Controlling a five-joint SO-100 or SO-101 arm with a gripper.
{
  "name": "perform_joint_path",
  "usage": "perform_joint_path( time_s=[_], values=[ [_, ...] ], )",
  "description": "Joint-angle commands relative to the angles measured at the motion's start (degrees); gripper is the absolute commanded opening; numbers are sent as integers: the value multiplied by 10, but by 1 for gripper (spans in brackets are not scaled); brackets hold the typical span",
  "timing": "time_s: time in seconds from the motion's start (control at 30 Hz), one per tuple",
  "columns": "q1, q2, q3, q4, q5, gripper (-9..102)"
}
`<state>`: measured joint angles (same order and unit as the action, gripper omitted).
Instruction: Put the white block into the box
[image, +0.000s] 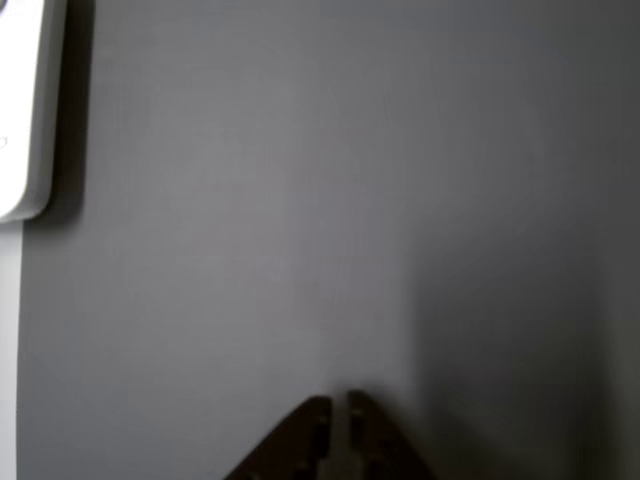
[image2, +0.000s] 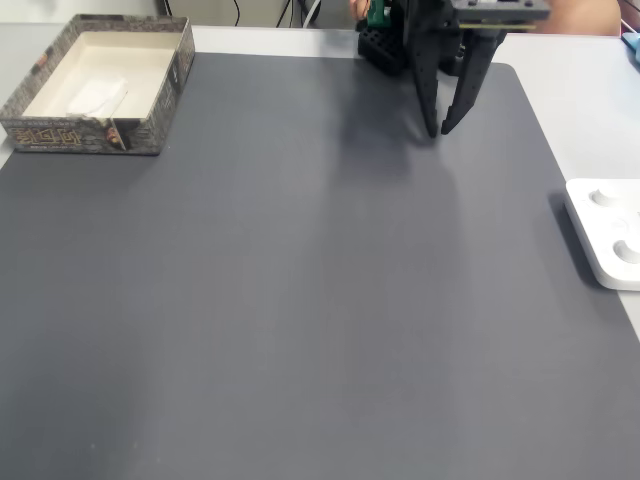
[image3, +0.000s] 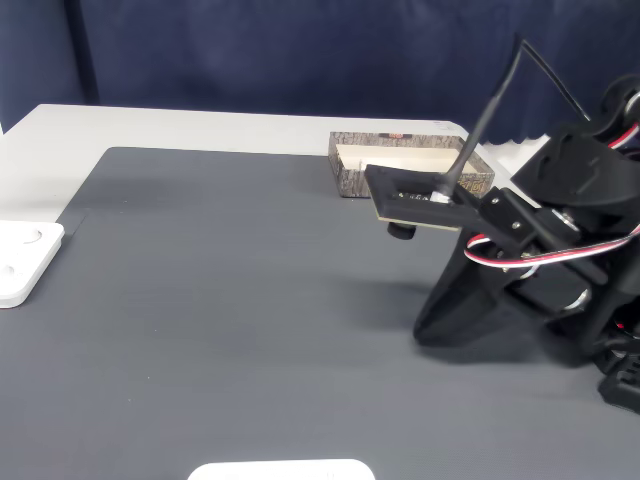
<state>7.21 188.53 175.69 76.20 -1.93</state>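
The box (image2: 150, 100) stands at the far left corner of the grey mat in a fixed view, and the white block (image2: 97, 97) lies inside it on the cream floor. In another fixed view the box (image3: 350, 180) sits behind the arm's camera mount. My gripper (image2: 440, 131) hangs near the mat's far edge, well to the right of the box, pointing down. Its black fingers meet at the tips with nothing between them. The other view shows my gripper (image: 337, 400) over bare mat with only a thin slit between the fingertips. My gripper (image3: 420, 330) is low over the mat.
A flat white device (image2: 605, 235) lies at the mat's right edge in a fixed view; the device (image3: 20, 260) and the device (image: 25, 100) show at the left elsewhere. Another white object (image3: 280, 470) sits at the near edge. Part of a person (image2: 585, 12) is behind the arm.
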Motion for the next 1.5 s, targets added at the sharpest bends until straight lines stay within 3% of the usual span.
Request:
perform_joint_path(
  time_s=[0.0,0.97,1.47],
  values=[
    [6,18,13,2,-3,-2],
    [6,18,15,0,-1,-2],
    [-38,19,15,1,-1,-2]
  ],
)
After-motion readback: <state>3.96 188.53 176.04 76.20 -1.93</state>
